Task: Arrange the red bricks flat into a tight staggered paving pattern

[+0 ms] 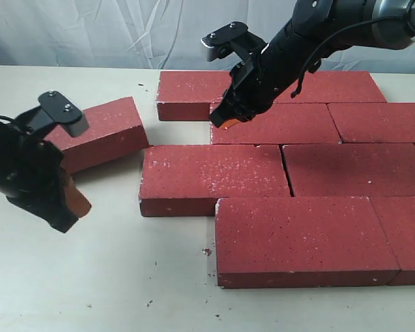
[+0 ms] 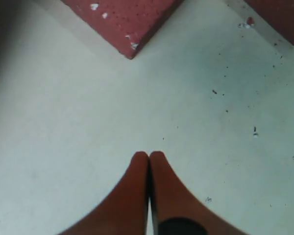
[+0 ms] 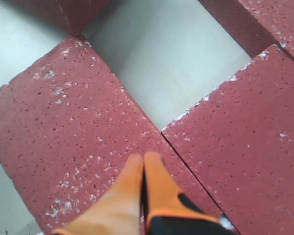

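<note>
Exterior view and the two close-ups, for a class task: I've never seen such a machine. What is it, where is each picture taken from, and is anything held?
It is a robot with two black arms, each ending in a gripper. The wide picture looks on from outside; each close-up comes from a camera on one wrist. Dark red bricks lie flat on a pale table, one loose brick askew at the left. The left gripper and the right gripper are shut, holding nothing.

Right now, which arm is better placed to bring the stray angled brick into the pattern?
Left, probably. The left gripper, shut, hangs over bare table beside the stray brick. The right gripper, also shut, sits over the laid bricks, farther from it.
</note>
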### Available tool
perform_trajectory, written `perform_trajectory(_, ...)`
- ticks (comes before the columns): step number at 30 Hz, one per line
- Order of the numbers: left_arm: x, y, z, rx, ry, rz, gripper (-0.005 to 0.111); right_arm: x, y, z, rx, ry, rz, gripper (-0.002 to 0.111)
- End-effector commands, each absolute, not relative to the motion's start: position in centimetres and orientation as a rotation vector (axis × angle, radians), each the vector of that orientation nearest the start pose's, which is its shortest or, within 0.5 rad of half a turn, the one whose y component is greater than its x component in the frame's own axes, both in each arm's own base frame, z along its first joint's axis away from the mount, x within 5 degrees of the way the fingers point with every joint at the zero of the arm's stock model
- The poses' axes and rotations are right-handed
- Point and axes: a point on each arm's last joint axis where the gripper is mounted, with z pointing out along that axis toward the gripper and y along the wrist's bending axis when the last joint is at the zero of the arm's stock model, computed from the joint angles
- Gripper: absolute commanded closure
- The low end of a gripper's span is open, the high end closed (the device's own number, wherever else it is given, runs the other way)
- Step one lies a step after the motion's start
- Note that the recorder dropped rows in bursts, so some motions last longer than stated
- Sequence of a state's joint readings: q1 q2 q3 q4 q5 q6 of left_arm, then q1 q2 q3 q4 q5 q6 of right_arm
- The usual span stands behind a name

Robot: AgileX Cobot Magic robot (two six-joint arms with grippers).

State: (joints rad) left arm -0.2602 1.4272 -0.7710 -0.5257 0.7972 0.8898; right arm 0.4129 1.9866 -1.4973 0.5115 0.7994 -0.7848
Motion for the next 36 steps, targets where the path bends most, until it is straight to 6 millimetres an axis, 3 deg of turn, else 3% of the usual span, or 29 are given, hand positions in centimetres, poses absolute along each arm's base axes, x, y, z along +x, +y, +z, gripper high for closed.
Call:
perform_trajectory(1,24.5,-10.1,19.5,1.004,2.555,-0.333,0.107,37.7,20.0,21.4,-1.154,2.384,0.494,0.109)
perform_trajectory(7,26.9,-9.3,17.5,0.886,2.535,-0.101,0.107,37.7,20.0,21.4,-1.153,2.383,0.493,0.109)
perform_trajectory(15,28.6,-8.6,15.9,0.885,2.508,-0.02,0.107,37.9,20.0,21.5,-1.143,2.374,0.485,0.109)
perform_trajectory(31,30.1,-4.1,16.1,0.716,2.498,0.08,0.107,37.9,20.0,21.5,-1.143,2.374,0.485,0.109)
perform_trajectory(36,30.1,-3.9,16.8,0.744,2.465,0.111,0.107,37.9,20.0,21.5,-1.142,2.372,0.484,0.109)
